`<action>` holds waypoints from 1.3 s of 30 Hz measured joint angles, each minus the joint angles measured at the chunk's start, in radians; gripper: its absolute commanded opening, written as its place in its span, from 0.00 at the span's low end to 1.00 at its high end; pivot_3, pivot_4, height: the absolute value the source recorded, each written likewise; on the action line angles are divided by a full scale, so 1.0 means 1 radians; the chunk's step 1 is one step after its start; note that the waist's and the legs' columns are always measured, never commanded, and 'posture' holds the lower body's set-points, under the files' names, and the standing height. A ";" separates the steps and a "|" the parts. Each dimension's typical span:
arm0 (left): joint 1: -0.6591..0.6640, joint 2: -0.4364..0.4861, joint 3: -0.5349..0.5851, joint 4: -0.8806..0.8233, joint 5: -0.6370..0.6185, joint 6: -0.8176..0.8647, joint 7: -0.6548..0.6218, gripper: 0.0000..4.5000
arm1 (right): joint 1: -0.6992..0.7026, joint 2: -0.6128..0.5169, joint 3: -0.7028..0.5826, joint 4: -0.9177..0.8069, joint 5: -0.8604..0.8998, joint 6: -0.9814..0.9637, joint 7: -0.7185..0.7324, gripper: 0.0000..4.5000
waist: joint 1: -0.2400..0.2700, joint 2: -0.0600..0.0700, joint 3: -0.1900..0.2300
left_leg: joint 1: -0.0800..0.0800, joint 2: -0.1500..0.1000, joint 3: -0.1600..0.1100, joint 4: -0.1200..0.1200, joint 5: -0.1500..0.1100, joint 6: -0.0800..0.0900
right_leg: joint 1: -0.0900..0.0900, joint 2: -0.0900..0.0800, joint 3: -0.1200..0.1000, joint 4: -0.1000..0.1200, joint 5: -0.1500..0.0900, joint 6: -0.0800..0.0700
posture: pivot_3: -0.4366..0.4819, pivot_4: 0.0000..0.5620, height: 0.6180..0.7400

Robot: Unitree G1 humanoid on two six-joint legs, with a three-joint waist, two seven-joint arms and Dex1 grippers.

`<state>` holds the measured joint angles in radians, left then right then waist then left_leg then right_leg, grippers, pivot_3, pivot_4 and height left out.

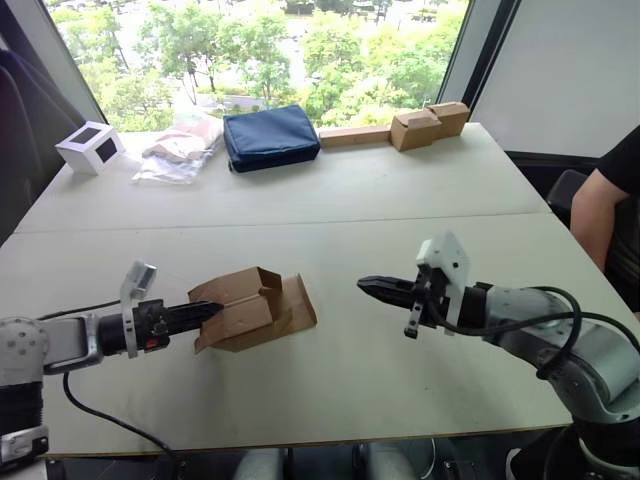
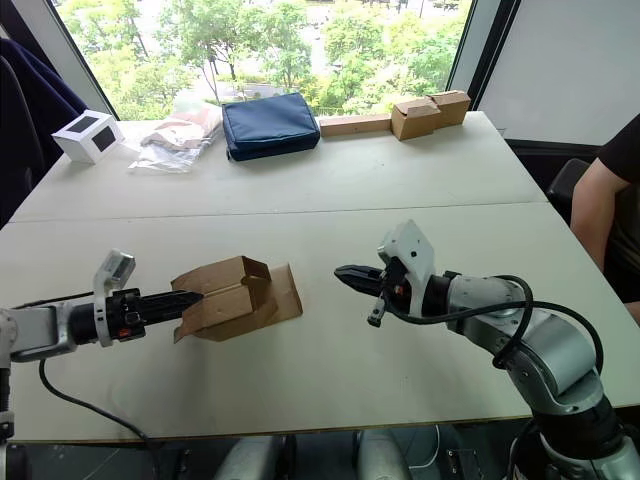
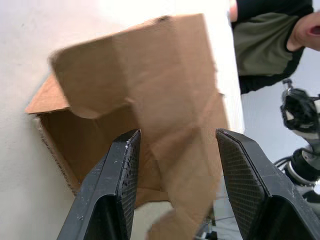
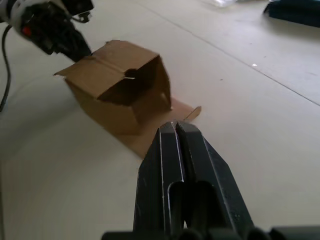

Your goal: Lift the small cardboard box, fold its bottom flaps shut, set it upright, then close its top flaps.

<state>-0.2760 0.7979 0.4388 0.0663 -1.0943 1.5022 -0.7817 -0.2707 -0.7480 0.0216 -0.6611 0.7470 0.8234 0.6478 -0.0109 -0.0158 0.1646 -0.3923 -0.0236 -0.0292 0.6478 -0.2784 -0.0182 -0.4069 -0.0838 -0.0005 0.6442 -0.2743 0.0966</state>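
Small plain brown corrugated cardboard box: lying on its side on the pale desk, toward the near edge on the robot's left, one flap spread flat on the desk toward the right end effector. Open end faces the right arm, interior visible in the right wrist view; bottom flaps not yet folded.

Left end effector: at the box's left-hand face, tips at or touching the cardboard (contact not certain). Fingers partly open in the left wrist view, a cardboard panel between them, nothing clamped.

Right end effector: well apart from the box, above bare desk, fingers pressed together, empty.

Handling, as judged: light, hollow, thin-walled; likely to slide on the smooth desk if pushed from one side only. Walls likely to buckle under hard pinching. Best taken by a wall edge near a corner, or braced between both end effectors on opposite faces. Flaps hinge freely, offering poor purchase for lifting.
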 measured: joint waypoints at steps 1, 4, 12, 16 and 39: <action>0.000 -0.002 0.000 -0.003 -0.001 -0.002 -0.006 0.54 | 0.003 0.002 0.007 -0.007 0.000 0.000 0.004 0.00 | 0.000 0.000 0.000 | 0.000 0.000 0.000 0.000 0.000 0.000 | 0.000 0.000 0.000 0.000 0.000 0.000 | 0.48 0.27 0.98; 0.004 -0.048 0.002 -0.003 -0.005 -0.006 0.001 0.54 | 0.016 0.018 0.035 -0.007 -0.018 -0.006 0.007 0.00 | 0.001 0.000 0.000 | 0.000 0.000 0.000 0.000 0.000 0.000 | 0.000 -0.002 0.000 0.000 0.000 0.000 | 0.48 0.27 0.98; -0.002 -0.207 0.058 0.043 -0.029 -0.017 0.095 0.54 | 0.023 0.051 0.070 -0.002 -0.059 -0.037 0.009 0.00 | 0.001 -0.001 0.000 | 0.000 -0.001 0.000 0.000 0.000 0.000 | 0.000 -0.002 -0.001 0.000 0.000 0.001 | 0.48 0.27 0.98; -0.007 -0.233 0.067 0.051 -0.031 -0.028 0.115 0.54 | 0.024 0.053 0.081 0.001 -0.073 -0.038 0.011 0.00 | 0.001 -0.001 0.000 | 0.000 -0.001 0.000 0.000 0.000 0.000 | 0.000 -0.002 -0.001 0.000 0.000 0.001 | 0.48 0.27 0.98; -0.046 -0.281 0.048 0.091 -0.073 -0.040 0.125 0.01 | 0.029 0.050 0.081 0.000 -0.078 -0.031 0.021 0.00 | 0.001 -0.001 0.000 | 0.000 -0.001 0.000 0.001 0.000 0.000 | 0.000 -0.001 -0.001 0.000 0.000 0.001 | 0.48 0.27 0.98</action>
<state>-0.3218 0.5171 0.4866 0.1575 -1.1669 1.4623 -0.6563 -0.2414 -0.6978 0.1025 -0.6612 0.6693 0.7925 0.6692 -0.0095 -0.0166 0.1646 -0.3926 -0.0248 -0.0295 0.6485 -0.2785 -0.0179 -0.4065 -0.0849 -0.0020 0.6441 -0.2740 0.0972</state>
